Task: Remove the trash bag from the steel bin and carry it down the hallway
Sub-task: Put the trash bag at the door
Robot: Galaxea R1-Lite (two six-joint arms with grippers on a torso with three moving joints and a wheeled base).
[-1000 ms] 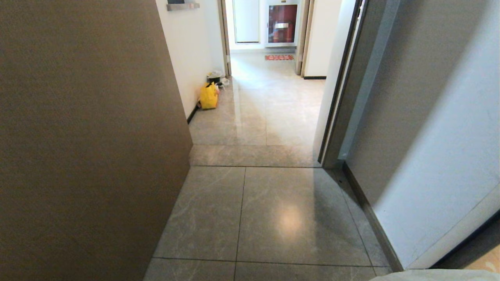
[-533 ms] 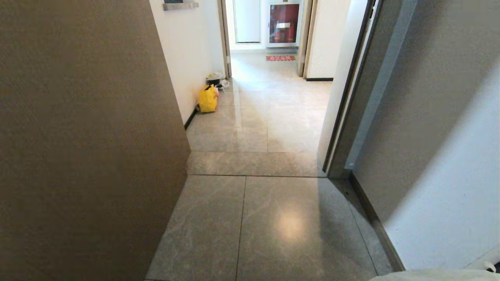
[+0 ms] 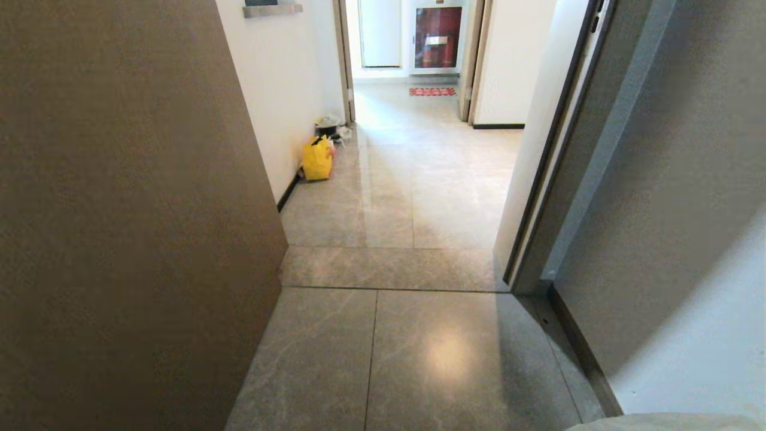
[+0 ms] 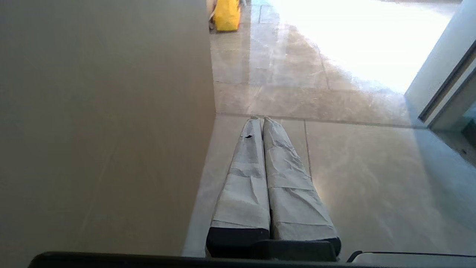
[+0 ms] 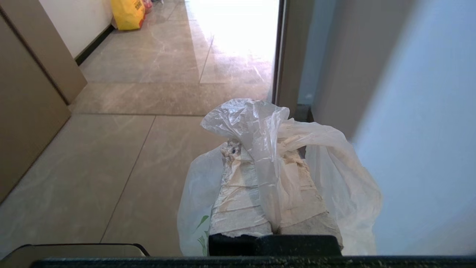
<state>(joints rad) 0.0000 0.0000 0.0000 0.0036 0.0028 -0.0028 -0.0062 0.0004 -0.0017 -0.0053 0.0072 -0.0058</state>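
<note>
The right end effector (image 5: 256, 152), its two fingers wrapped in worn pale tape, is clamped tight on the gathered neck of the thin white plastic trash bag (image 5: 334, 186). The film bunches up between the fingertips and spills down on both sides of them, and a bit of green print shows low on the bag's left side. The bag hangs above the glossy beige-grey marbled floor tiles (image 5: 111, 167), close beside the pale wall (image 5: 427, 130) on the right.

The left end effector (image 4: 259, 121) is held out over the same tiles with its taped fingers pressed together and nothing between them, right next to the tall brown panel (image 4: 104, 111) that fills the left side.

Neither arm shows from the head camera. Ahead, the hallway (image 3: 413, 179) opens past a dark door frame (image 3: 556, 149) on the right. Far down it, against the white left wall, a yellow bag with black handles (image 3: 316, 158) stands on the floor, and just behind it sits a small round bin (image 3: 328, 127) (too far off to tell much beyond a dark rim and something pale on top). Farther still, a red patterned mat (image 3: 432, 91) lies before a white cabinet with a red glass door (image 3: 438, 37).
</note>
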